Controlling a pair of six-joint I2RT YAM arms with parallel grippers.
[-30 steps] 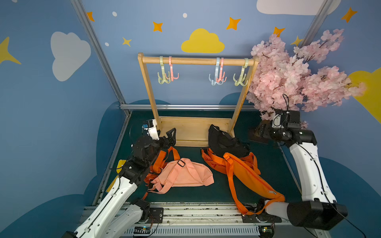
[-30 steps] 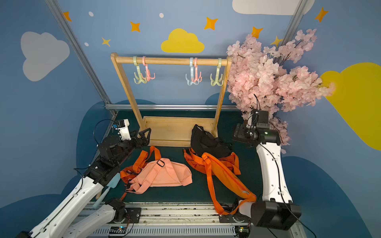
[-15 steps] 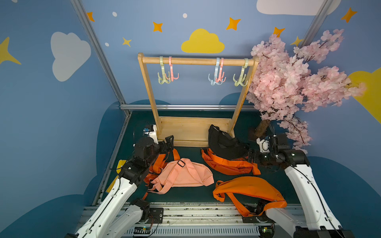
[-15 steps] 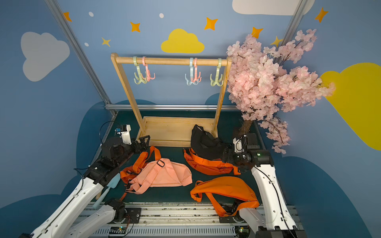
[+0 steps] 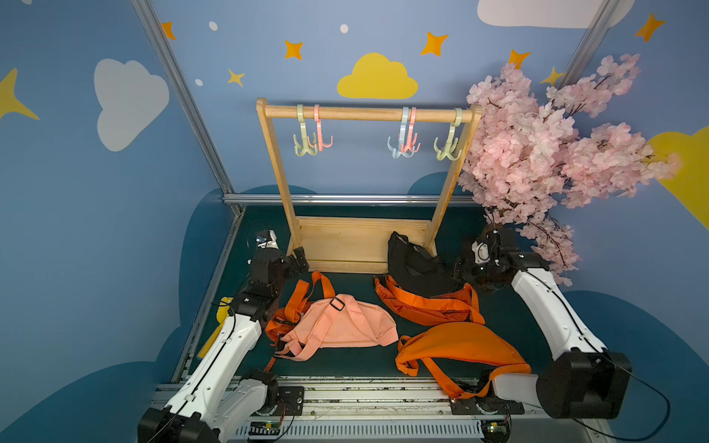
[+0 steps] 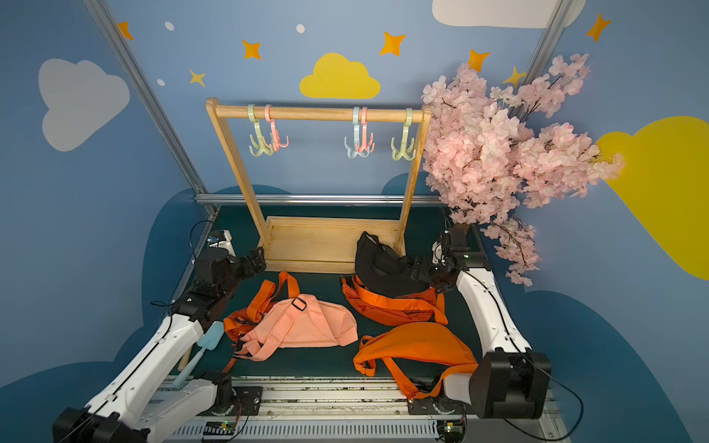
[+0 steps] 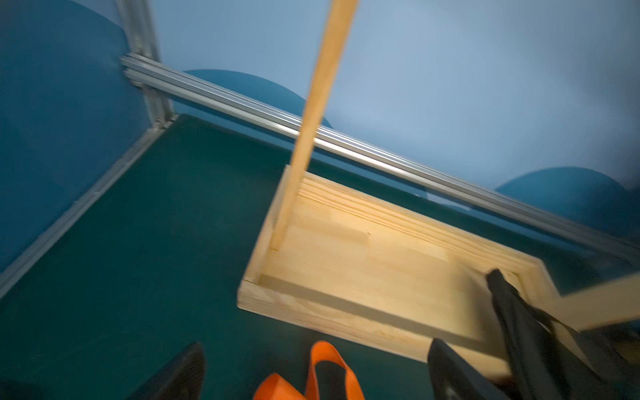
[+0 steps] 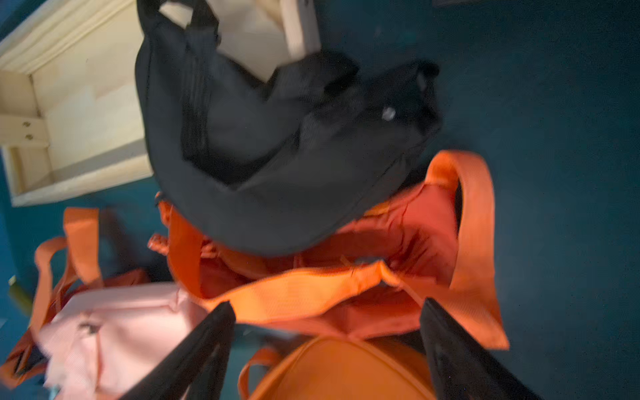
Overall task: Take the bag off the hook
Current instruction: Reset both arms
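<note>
Gaping left pincer (image 7: 314, 369), plainest in wrist view

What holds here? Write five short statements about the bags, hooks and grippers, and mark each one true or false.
1. Every hook on the wooden rail is bare. True.
2. The black bag hangs from a hook. False: it lies slumped at the rack's base, partly over an orange bag.
3. The left gripper and the right gripper are both open, holding nothing. True.
4. The pink bag lies on the black bag. False: it lies apart from it, nearer the left gripper.
5. The blossom branch stands on the left gripper's side. False: it is on the right gripper's side.
</note>
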